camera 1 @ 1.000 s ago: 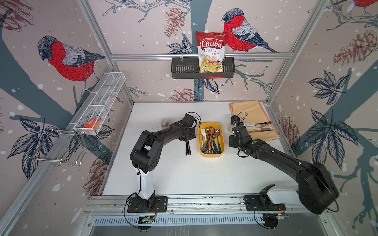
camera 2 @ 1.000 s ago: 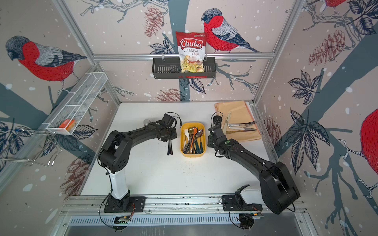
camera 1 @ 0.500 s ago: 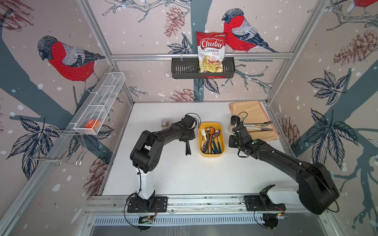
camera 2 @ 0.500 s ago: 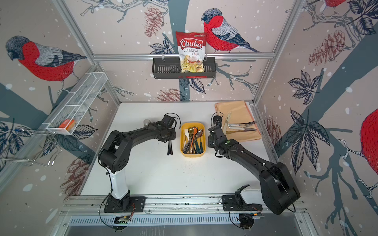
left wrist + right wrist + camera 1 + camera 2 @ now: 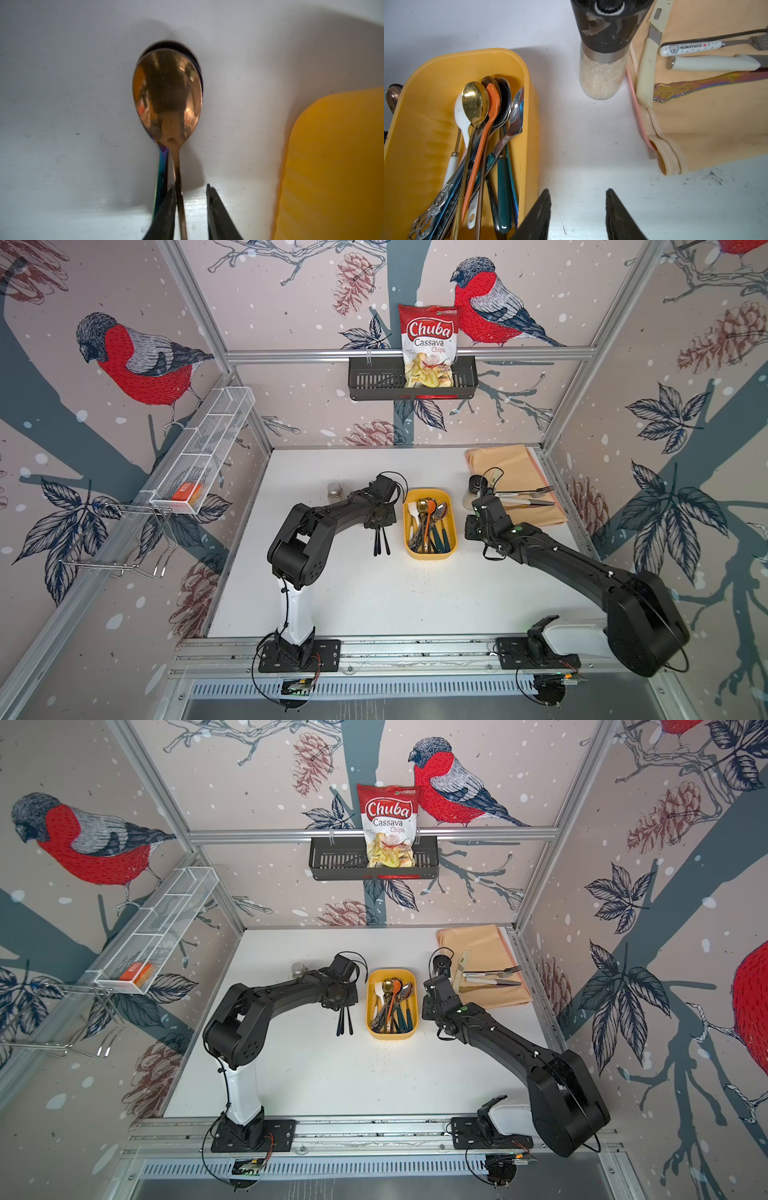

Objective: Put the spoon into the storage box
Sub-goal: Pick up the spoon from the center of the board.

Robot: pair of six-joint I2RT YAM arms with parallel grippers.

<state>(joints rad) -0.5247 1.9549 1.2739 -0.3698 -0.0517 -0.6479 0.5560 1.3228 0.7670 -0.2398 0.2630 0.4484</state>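
we have the left hand (image 5: 190,204) low over the desk (image 5: 374,593), fingers parted round the copper spoon (image 5: 168,93) handle, not yet clenched. spoon runs near-to-far, just left of the yellow box (image 5: 451,545). right hand (image 5: 578,212) released, idle on the box's other side.

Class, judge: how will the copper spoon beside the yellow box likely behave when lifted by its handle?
The copper spoon looks polished metal, so probably stiff but slippery. Its thin handle may pivot, bowl dropping. It lies on a second spoon, which might shift too.
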